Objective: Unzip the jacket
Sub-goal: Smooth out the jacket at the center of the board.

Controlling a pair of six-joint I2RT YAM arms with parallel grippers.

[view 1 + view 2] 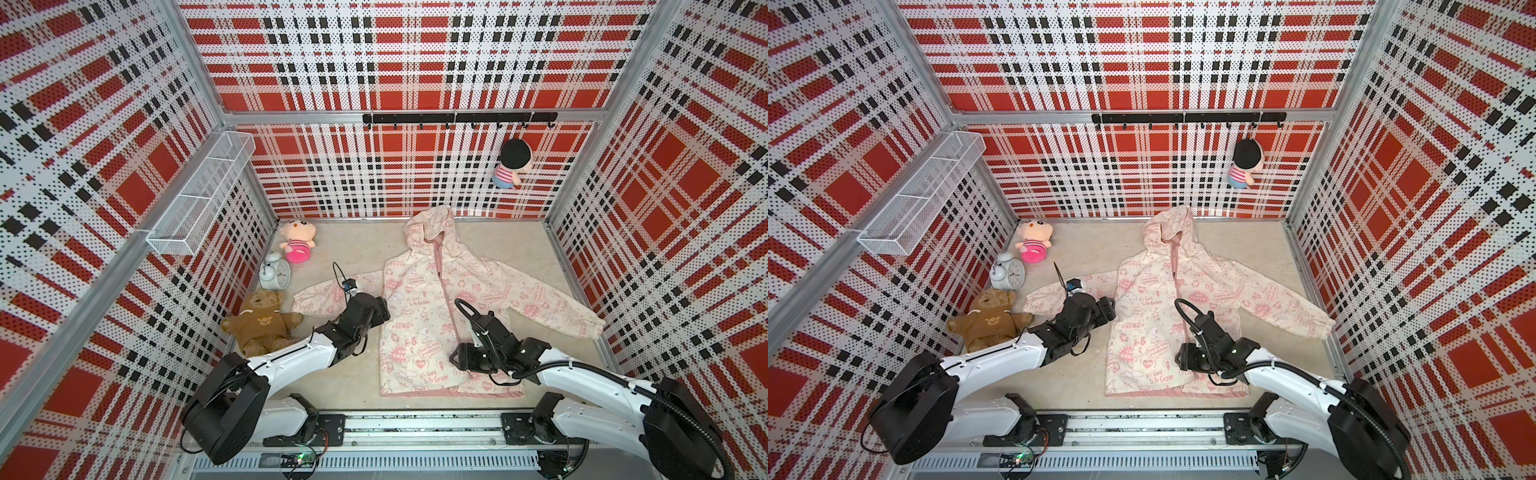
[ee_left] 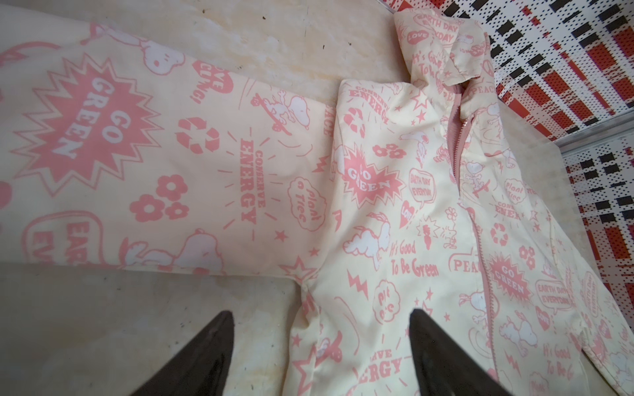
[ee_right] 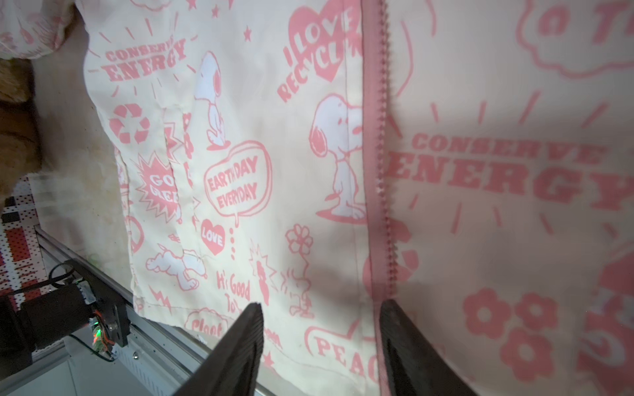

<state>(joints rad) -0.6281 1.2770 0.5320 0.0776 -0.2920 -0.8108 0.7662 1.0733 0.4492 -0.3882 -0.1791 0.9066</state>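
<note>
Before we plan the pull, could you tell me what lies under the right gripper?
Under the right gripper lies the jacket, with its pink zipper looking zipped shut there. Whatever is beneath the fabric is covered.

White arm shells (image 1: 291, 357), black joints (image 1: 232, 395), corrugated cables (image 1: 552, 365)

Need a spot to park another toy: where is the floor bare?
Bare floor lies between the pink doll and the hood of the jacket, and right of the hood behind the sleeve. Crowded: the left wall, with doll, alarm clock and teddy bear.
</note>
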